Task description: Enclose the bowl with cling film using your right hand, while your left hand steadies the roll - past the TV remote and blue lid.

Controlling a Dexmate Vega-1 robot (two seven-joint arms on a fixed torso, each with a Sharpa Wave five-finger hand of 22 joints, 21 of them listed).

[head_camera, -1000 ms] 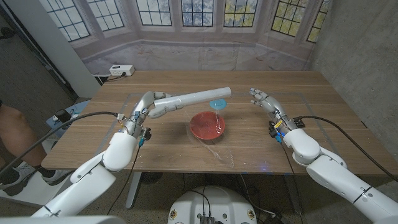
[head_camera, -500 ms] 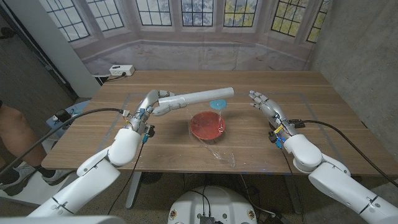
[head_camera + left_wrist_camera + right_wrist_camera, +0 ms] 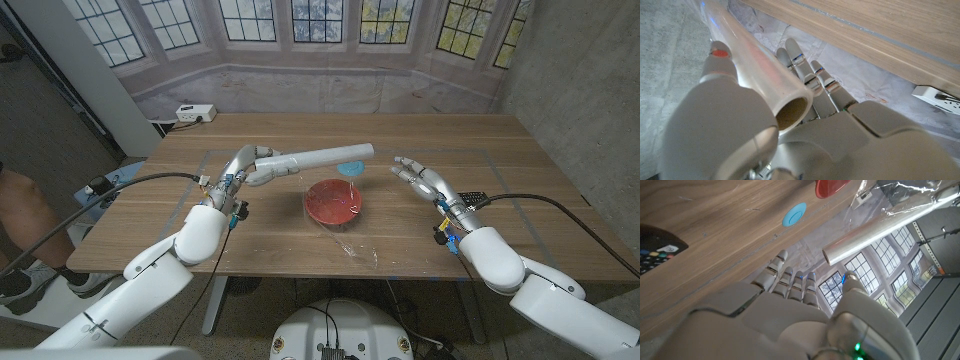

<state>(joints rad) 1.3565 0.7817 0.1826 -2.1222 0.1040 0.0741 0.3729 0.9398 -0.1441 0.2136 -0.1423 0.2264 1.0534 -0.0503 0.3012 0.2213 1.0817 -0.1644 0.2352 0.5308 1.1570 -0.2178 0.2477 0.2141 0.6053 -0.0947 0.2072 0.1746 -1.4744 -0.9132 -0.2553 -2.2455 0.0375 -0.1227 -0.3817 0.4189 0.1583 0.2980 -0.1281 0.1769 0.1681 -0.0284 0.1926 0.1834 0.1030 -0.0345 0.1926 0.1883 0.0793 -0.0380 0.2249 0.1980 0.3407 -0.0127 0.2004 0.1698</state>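
Observation:
A red bowl (image 3: 333, 202) sits at the table's middle, under a sheet of cling film (image 3: 350, 240) that hangs from the roll (image 3: 315, 157) and trails to the front edge. My left hand (image 3: 250, 166) grips the roll's left end and holds it above the table; the roll (image 3: 752, 62) lies across that hand's palm. A blue lid (image 3: 348, 169) lies just behind the bowl, under the roll's tip. My right hand (image 3: 420, 176) hovers right of the bowl, fingers spread, holding nothing. A black TV remote (image 3: 479, 198) lies beside its wrist. The right wrist view has the lid (image 3: 794, 215), bowl (image 3: 832, 186) and remote (image 3: 655, 252).
A white power strip (image 3: 195, 113) lies at the table's far left corner. A person's leg (image 3: 20, 215) shows at the left edge, off the table. Bare wood stretches right of my right hand and along the far side.
My right hand has moved left toward the bowl and the roll's free end. The left hand has nudged the roll slightly; the film still drapes over the bowl.

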